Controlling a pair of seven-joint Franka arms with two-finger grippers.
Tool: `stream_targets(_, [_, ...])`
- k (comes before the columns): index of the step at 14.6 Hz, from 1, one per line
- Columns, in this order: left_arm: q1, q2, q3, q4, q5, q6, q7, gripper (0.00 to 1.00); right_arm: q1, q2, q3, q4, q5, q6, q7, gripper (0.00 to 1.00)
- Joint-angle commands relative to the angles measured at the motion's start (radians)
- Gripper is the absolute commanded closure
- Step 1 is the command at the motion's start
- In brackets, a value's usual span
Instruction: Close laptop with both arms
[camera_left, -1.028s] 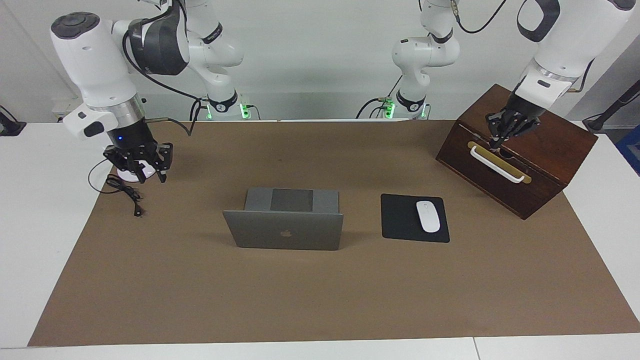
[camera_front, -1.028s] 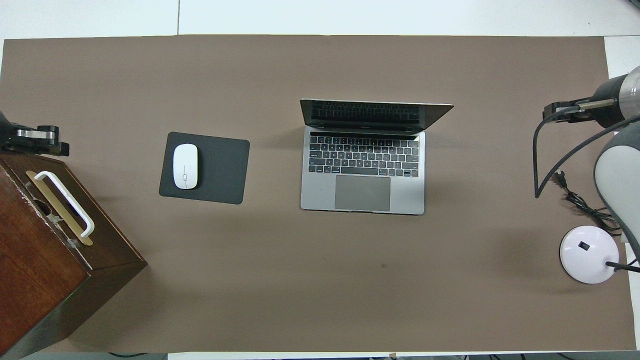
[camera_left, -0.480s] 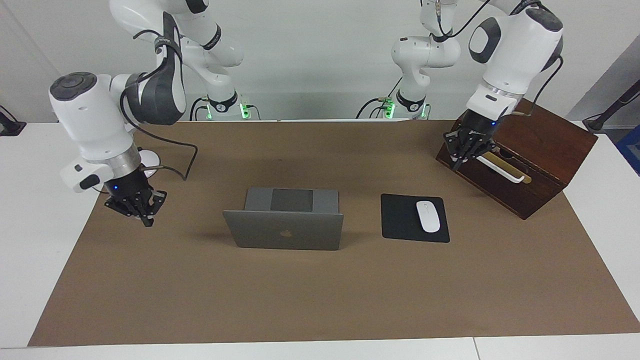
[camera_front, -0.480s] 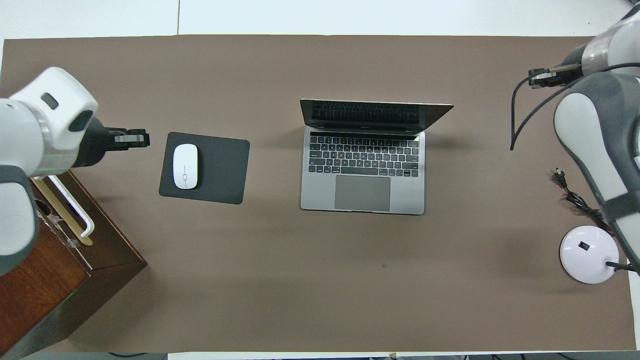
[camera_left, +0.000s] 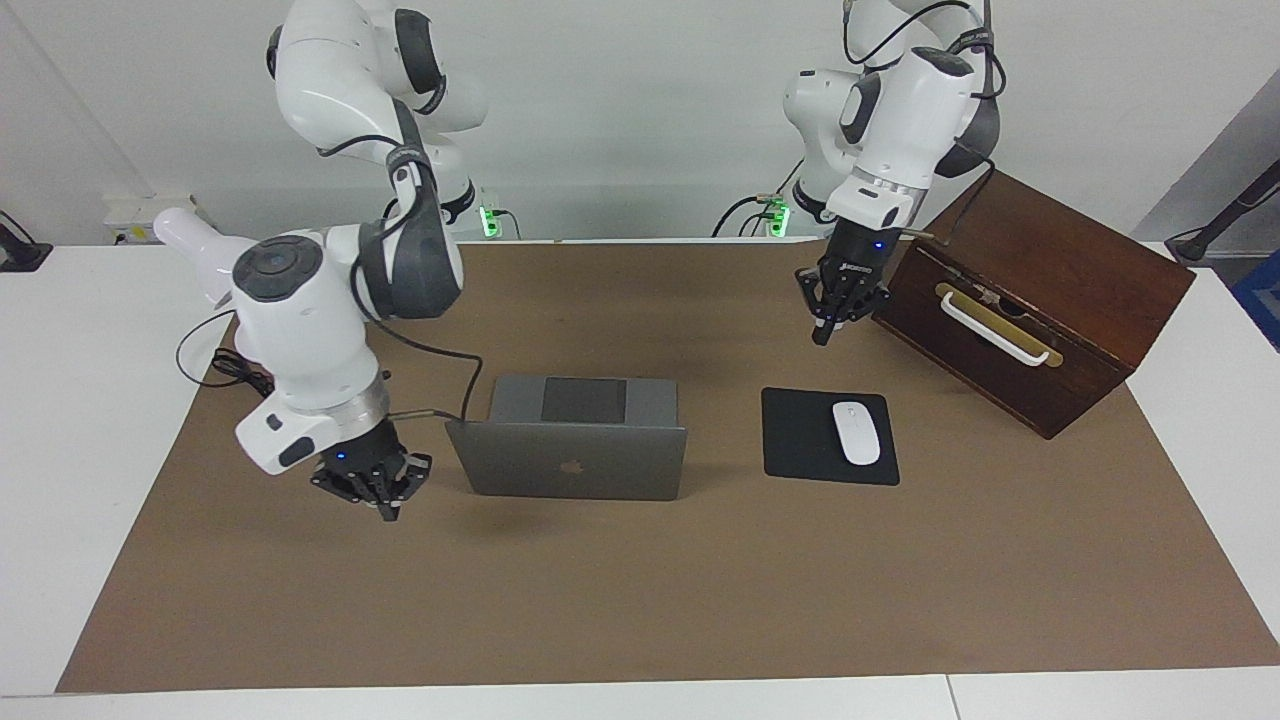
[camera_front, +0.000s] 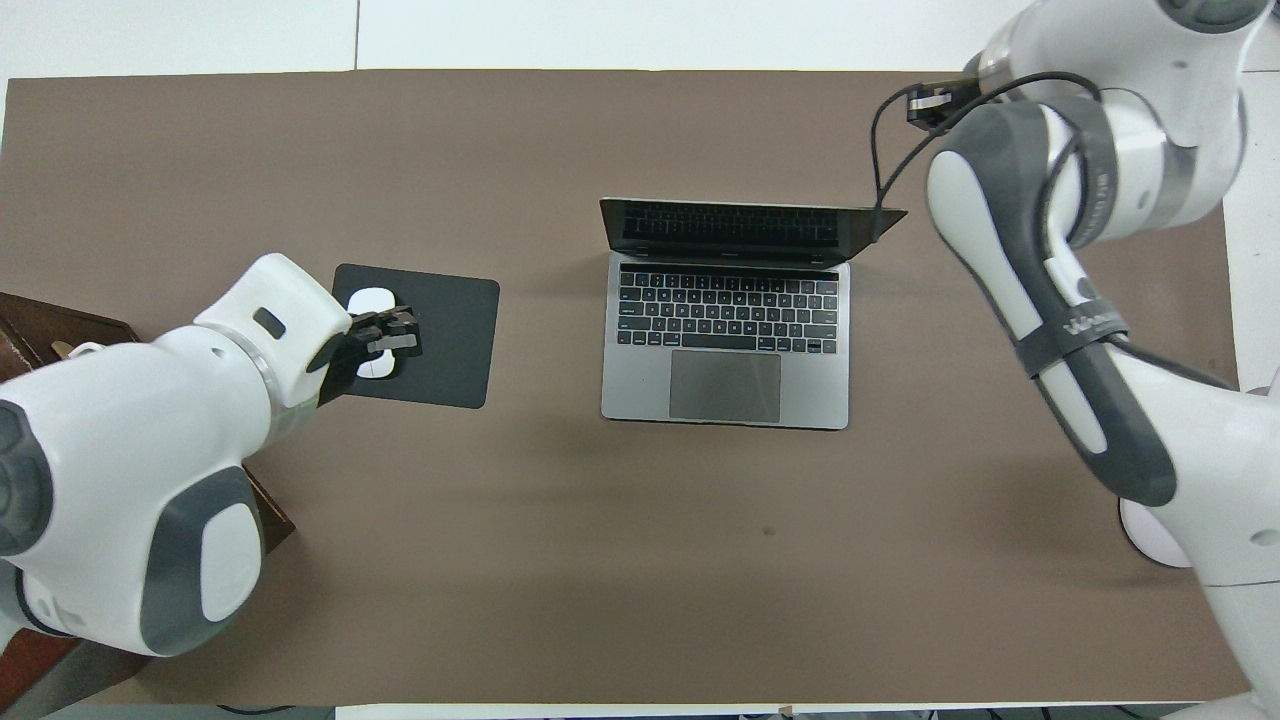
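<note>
The thin silver-grey metal laptop (camera_left: 570, 455) sits open at the middle of the brown paper-covered table (camera_left: 640, 590), its lid upright with the dark apple logo turned away from me and its dark keyboard facing my bases. My right gripper (camera_left: 385, 512), its jaws pressed together, hangs well above the table just beside the lid's edge toward my right arm's end, apart from it. My left gripper (camera_left: 822, 333), jaws also pressed together, hangs over the flat black mouse pad (camera_left: 800, 440) carrying the white oval mouse (camera_left: 856, 432), near the dark brown wooden box (camera_left: 1040, 300).
</note>
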Motion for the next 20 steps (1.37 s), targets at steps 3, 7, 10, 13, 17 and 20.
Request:
stream_targets(3, [-0.125, -0.032, 0.015, -0.171, -0.015, 0.243, -0.046, 1.00, 0.095, 0.011, 0.005, 0.036, -0.079, -0.034, 0.245, 1.00])
stream_targets(7, [-0.210, 0.029, 0.015, -0.258, -0.015, 0.450, -0.074, 1.00, 0.131, -0.009, 0.005, -0.022, -0.085, -0.020, 0.333, 1.00])
stream_targets(10, [-0.272, 0.109, 0.015, -0.295, -0.015, 0.613, -0.081, 1.00, 0.168, -0.025, 0.004, -0.052, -0.090, 0.000, 0.388, 1.00])
stream_targets(13, [-0.316, 0.162, 0.016, -0.297, -0.017, 0.697, -0.109, 1.00, 0.195, -0.028, 0.007, -0.052, -0.126, 0.003, 0.399, 1.00])
stream_targets(17, [-0.346, 0.230, 0.016, -0.295, -0.015, 0.789, -0.100, 1.00, 0.229, -0.037, 0.011, -0.055, -0.129, 0.009, 0.385, 1.00])
stream_targets(20, [-0.373, 0.293, 0.020, -0.280, -0.014, 0.855, -0.068, 1.00, 0.235, -0.040, 0.013, -0.069, -0.129, 0.032, 0.338, 1.00])
